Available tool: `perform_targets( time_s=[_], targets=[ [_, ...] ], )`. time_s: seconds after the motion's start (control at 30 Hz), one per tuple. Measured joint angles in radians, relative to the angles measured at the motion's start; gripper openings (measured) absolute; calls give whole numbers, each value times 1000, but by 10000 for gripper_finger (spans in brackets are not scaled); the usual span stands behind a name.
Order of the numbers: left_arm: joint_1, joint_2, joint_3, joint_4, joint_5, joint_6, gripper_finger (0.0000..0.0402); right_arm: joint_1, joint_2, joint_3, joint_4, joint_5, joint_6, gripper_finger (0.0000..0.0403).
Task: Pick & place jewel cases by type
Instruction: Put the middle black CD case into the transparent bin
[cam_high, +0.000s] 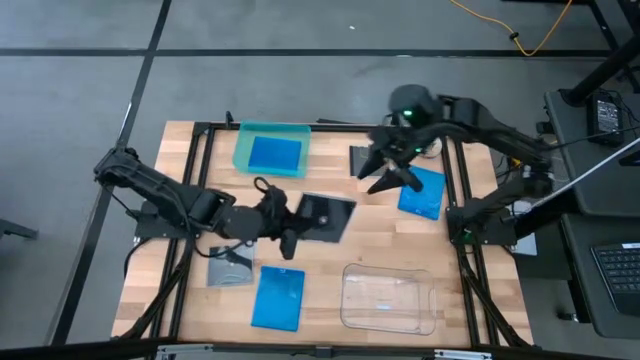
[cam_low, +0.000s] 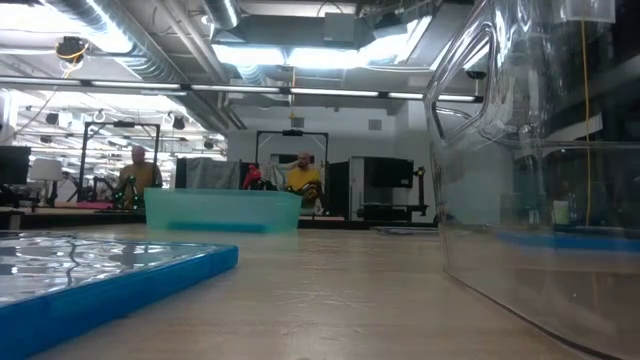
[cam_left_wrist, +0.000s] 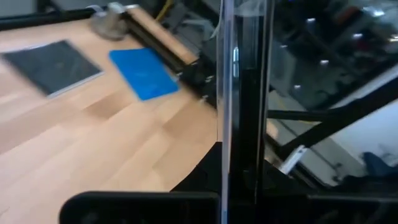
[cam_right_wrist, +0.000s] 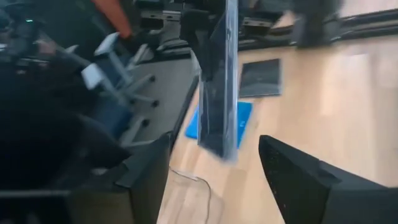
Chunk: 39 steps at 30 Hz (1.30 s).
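Nearest lies one blue case (cam_high: 279, 298) beside the clear tray (cam_high: 389, 297). Only one blue case (cam_high: 274, 155) sits in the teal tray (cam_high: 244, 150). Left gripper (cam_high: 289, 222) pinches a dark case (cam_high: 326, 217) at centre; right gripper (cam_high: 392, 173), jaws spread, hangs between another dark case (cam_high: 360, 160) and a third blue case (cam_high: 426, 193). Most sorting remains.

It was a robotics lab or workshop in a large open industrial hall. The low view looked across a wooden table (cam_low: 330, 300) into a long room with exposed ducts (cam_low: 150, 40) and pipes under the ceiling, rows of strip lights (cam_low: 300, 55), black metal frames (cam_low: 292, 140) and other workstations, where two people (cam_low: 303, 180) sat or stood at benches. From above, the table stood on a grey floor (cam_high: 300, 90) marked with dark lines, with a yellow cable (cam_high: 540, 35) lying across it and a laptop (cam_high: 615, 265) and other electronics on a stand beside the rig.
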Motion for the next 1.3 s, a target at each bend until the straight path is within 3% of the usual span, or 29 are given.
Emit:
perform_targets(
  time_s=[0.2,0.5,0.73,1.3],
  targets=[
    [26,19,-12,107,75,63,4,0,139,65,-27,-45,-35,253],
    [64,58,-12,118,194,58,4,37,243,68,-27,-140,-53,253],
    [100,77,-11,125,281,88,4,70,260,68,-38,-146,-66,253],
    [129,115,-12,104,340,104,5,44,258,69,-70,-232,-62,253]
  ],
)
